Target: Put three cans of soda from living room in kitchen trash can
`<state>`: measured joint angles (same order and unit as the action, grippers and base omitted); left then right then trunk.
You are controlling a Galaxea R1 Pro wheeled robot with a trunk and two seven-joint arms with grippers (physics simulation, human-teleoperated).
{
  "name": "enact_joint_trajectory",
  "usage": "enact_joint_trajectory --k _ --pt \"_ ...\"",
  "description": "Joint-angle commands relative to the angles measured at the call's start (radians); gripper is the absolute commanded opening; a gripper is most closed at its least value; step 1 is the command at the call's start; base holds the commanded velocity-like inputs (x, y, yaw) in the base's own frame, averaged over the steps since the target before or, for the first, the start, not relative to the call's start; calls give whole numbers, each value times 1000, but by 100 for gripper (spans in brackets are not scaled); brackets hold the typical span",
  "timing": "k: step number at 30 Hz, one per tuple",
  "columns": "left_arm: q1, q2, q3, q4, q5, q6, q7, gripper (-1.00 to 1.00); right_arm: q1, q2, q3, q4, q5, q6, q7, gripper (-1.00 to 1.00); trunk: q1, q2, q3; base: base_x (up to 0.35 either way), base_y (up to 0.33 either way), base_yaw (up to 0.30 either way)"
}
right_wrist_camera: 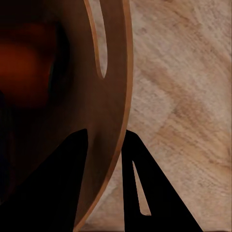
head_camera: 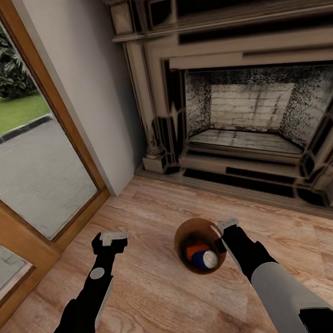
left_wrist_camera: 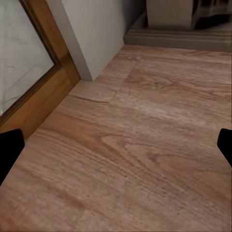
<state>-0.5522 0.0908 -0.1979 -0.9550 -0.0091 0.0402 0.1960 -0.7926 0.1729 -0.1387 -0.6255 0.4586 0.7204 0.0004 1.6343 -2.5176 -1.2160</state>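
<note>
Light wood floor (head_camera: 155,297) runs to a dark ornate fireplace (head_camera: 242,100) with a pale brick firebox. Beside it stands a plain grey wall (head_camera: 88,82), then a wood-framed glass door (head_camera: 33,171) showing pavement, grass and a hedge in daylight.
</note>
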Motion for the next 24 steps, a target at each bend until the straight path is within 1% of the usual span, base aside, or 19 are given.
enact_joint_trajectory --k 1,4,10,14,17,24 --pt "0 -1 0 -1 0 0 5 100 0 0 0 -1 -9 1 3 -100 0 0 0 0 0 0" --pt "0 -5 0 -4 2 1 17 100 0 -1 0 -3 -10 3 3 -100 0 0 0 0 0 0" --pt "0 -9 0 -5 7 9 20 100 0 -1 -2 -19 -11 2 4 -100 0 0 0 0 0 0" --pt "0 -29 0 -5 6 13 20 100 0 -1 -1 -23 -11 1 4 -100 0 0 0 0 0 0" --pt "0 -35 0 -5 7 14 20 100 0 -1 -1 -24 -11 1 4 -100 0 0 2 0 0 0" --pt "0 -38 0 -5 8 15 20 100 0 -1 -1 -42 -11 -1 4 -100 0 0 11 0 0 0"
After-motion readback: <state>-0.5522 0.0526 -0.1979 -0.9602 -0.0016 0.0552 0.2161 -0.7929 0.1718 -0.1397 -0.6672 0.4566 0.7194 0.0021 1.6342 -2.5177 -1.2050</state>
